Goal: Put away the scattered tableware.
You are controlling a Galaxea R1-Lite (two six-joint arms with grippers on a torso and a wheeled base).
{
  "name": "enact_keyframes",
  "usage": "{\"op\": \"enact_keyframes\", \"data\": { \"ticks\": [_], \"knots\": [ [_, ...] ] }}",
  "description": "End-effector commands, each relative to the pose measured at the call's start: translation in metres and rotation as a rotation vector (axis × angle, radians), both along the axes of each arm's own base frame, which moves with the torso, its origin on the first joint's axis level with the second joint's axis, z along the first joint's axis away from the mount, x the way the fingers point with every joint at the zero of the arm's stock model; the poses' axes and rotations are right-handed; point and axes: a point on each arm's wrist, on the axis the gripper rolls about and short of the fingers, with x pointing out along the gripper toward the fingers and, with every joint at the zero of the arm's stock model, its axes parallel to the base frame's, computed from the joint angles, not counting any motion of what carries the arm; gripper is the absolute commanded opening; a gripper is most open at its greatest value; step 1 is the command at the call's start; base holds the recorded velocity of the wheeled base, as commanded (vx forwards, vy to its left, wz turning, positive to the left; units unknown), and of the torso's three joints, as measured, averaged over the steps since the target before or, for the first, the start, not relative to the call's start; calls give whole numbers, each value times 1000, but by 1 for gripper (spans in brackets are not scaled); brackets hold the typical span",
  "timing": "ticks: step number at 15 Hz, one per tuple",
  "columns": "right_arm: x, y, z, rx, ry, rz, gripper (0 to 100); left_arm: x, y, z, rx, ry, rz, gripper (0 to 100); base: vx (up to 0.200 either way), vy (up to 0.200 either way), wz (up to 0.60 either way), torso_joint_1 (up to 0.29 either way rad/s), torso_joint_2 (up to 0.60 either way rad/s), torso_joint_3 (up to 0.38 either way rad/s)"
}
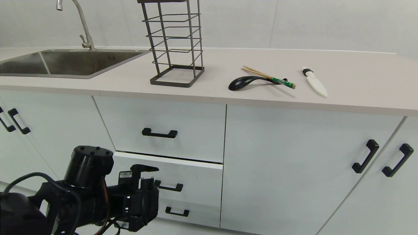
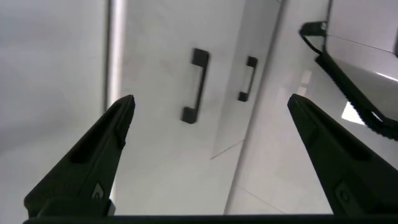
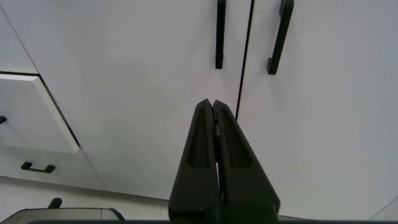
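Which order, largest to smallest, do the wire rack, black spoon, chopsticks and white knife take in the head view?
1. wire rack, clearly the largest.
2. black spoon and chopsticks: they look about alike in length, so they are not ranked against each other.
3. white knife, the smallest.

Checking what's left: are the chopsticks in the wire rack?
No, the chopsticks lie on the countertop across the black spoon, apart from the wire rack.

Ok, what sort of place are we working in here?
Most likely a kitchen: a steel sink with a tap, a counter over white cupboards, and a spoon, chopsticks and a knife lying loose on it.
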Motion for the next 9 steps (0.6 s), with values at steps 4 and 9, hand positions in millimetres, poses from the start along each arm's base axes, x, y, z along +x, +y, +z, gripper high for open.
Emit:
{"op": "enact_keyframes", "data": {
  "ticks": [4,9],
  "knots": [
    [0,0,0,0,2,0,0,44,-20,-3,6,14,5,100,0,0,0,0,0,0],
    [0,0,0,0,2,0,0,70,-27,-27,26,50,21,100,0,0,0,0,0,0]
  ]
}}
